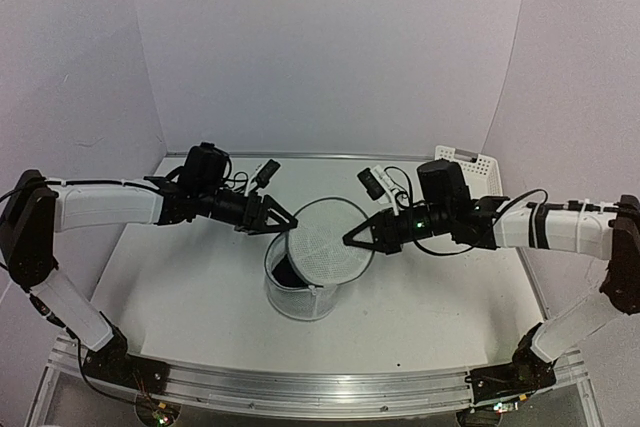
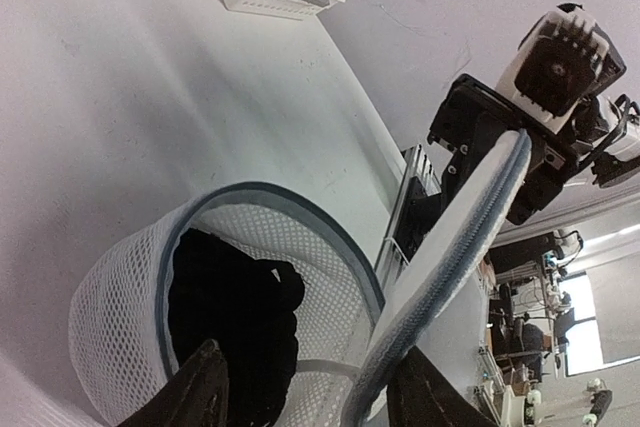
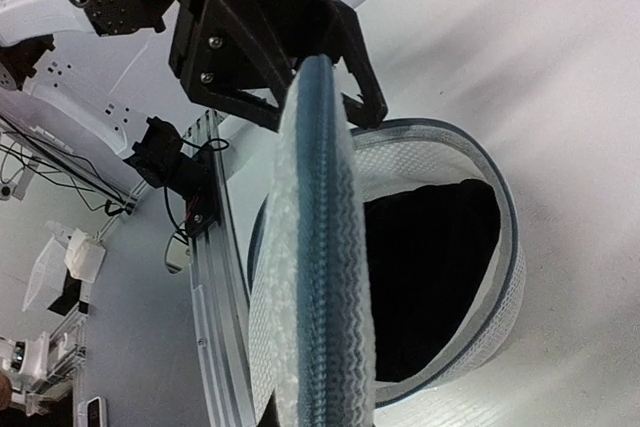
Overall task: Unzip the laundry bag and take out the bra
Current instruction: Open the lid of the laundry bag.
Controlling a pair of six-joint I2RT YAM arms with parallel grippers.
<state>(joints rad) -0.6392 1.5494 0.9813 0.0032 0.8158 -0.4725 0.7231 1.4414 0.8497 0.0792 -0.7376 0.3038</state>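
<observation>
The laundry bag stands upright mid bench, long axis vertical, mouth up — the bra inside. Its lid stands on edge, pinched by the right fingers; the left fingers are spread.

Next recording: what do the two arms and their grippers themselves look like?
The left arm and right arm have white tubular links between black joint housings. The right one has black bands on its forearm and a small green light. Black cables loop over both wrists. The left gripper and right gripper are black, with angular, tapering fingers.
</observation>
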